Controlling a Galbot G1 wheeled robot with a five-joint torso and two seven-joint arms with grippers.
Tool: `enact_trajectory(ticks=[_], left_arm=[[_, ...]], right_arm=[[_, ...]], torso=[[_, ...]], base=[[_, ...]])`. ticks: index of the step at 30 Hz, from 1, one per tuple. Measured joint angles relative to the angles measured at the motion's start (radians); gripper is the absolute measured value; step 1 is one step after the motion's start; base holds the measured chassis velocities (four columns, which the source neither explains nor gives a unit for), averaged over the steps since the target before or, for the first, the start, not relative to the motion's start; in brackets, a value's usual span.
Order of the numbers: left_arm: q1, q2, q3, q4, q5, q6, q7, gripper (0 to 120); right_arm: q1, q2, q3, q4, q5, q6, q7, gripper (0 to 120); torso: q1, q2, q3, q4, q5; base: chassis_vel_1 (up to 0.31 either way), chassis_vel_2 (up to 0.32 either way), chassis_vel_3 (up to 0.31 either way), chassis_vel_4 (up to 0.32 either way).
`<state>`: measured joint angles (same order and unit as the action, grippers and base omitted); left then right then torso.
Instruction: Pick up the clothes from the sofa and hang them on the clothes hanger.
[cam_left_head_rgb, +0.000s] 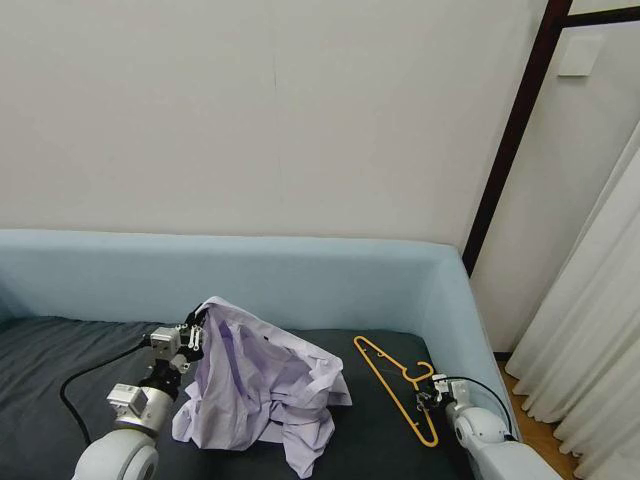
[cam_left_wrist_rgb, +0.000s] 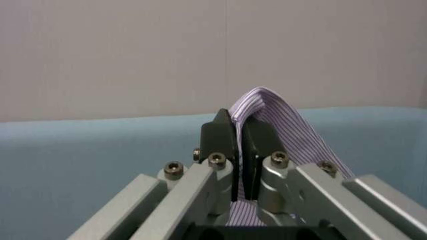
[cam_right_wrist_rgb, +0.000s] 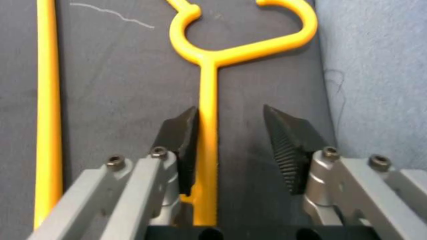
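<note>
A lilac striped shirt (cam_left_head_rgb: 262, 390) lies heaped on the dark sofa seat (cam_left_head_rgb: 70, 350), one part pulled up to a peak. My left gripper (cam_left_head_rgb: 192, 335) is shut on that raised fold; in the left wrist view the striped shirt (cam_left_wrist_rgb: 277, 117) rises from between the closed fingers (cam_left_wrist_rgb: 220, 137). An orange clothes hanger (cam_left_head_rgb: 395, 385) lies flat on the seat to the shirt's right. My right gripper (cam_right_wrist_rgb: 230, 132) stands open low over the hanger (cam_right_wrist_rgb: 208, 95), its fingers on either side of the straight bar below the hook, one pad touching it.
The pale blue sofa back (cam_left_head_rgb: 300, 275) and right armrest (cam_left_head_rgb: 460, 330) border the seat. A black cable (cam_left_head_rgb: 85, 375) loops beside my left arm. A dark door frame (cam_left_head_rgb: 515, 130) and white curtain (cam_left_head_rgb: 590, 340) stand to the right.
</note>
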<state>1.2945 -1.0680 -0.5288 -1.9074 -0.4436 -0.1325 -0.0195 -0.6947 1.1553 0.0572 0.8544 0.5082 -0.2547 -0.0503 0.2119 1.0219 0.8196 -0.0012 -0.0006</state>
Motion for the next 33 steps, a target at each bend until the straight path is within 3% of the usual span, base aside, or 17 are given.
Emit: enact_trajectory(ticks=[10, 12, 18, 23, 26, 31, 32, 33], left_arm=[[0.005, 0.002, -0.007, -0.007, 0.001, 0.0, -0.002, 0], [0.005, 0.003, -0.01, -0.008, 0.0, 0.0, -0.003, 0], [0.005, 0.001, -0.011, -0.009, 0.0, 0.001, -0.004, 0], [0.002, 0.0, -0.01, -0.007, -0.001, 0.001, -0.004, 0], [-0.002, 0.0, -0.007, -0.004, -0.003, 0.001, -0.004, 0], [-0.006, -0.005, 0.002, 0.0, -0.005, 0.001, -0.003, 0], [-0.006, -0.005, 0.002, 0.0, -0.005, 0.001, -0.003, 0], [-0.006, -0.006, 0.003, 0.0, -0.005, 0.0, -0.001, 0]], right_arm=[[-0.011, 0.006, 0.004, -0.001, -0.017, -0.002, 0.0, 34], [-0.014, 0.006, 0.004, 0.005, -0.019, -0.008, -0.001, 23], [-0.02, -0.005, 0.003, 0.022, -0.013, -0.012, 0.0, 5], [-0.029, -0.028, 0.002, 0.068, 0.021, 0.015, 0.018, 5], [-0.047, -0.062, 0.007, 0.169, 0.027, 0.071, 0.05, 5], [-0.146, -0.179, 0.035, 0.544, -0.015, 0.193, 0.151, 5], [-0.146, -0.179, 0.035, 0.544, -0.015, 0.193, 0.151, 5], [-0.179, -0.209, 0.042, 0.633, -0.027, 0.218, 0.158, 5]], torso=[[0.0, 0.0, 0.0, 0.0001, -0.0001], [0.0, 0.0, 0.0, 0.0003, 0.0001], [0.0, 0.0, 0.0, 0.0002, 0.0002], [0.0, 0.0, 0.0, -0.0005, 0.0003], [0.0, 0.0, 0.0, -0.0003, 0.0001], [0.0, 0.0, 0.0, 0.0001, 0.0], [0.0, 0.0, 0.0, 0.0001, 0.0], [0.0, 0.0, 0.0, 0.0, 0.0001]], base=[[0.0, 0.0, 0.0, 0.0], [0.0, 0.0, 0.0, 0.0], [0.0, 0.0, 0.0, 0.0], [0.0, 0.0, 0.0, 0.0], [0.0, 0.0, 0.0, 0.0], [0.0, 0.0, 0.0, 0.0], [0.0, 0.0, 0.0, 0.0], [0.0, 0.0, 0.0, 0.0]])
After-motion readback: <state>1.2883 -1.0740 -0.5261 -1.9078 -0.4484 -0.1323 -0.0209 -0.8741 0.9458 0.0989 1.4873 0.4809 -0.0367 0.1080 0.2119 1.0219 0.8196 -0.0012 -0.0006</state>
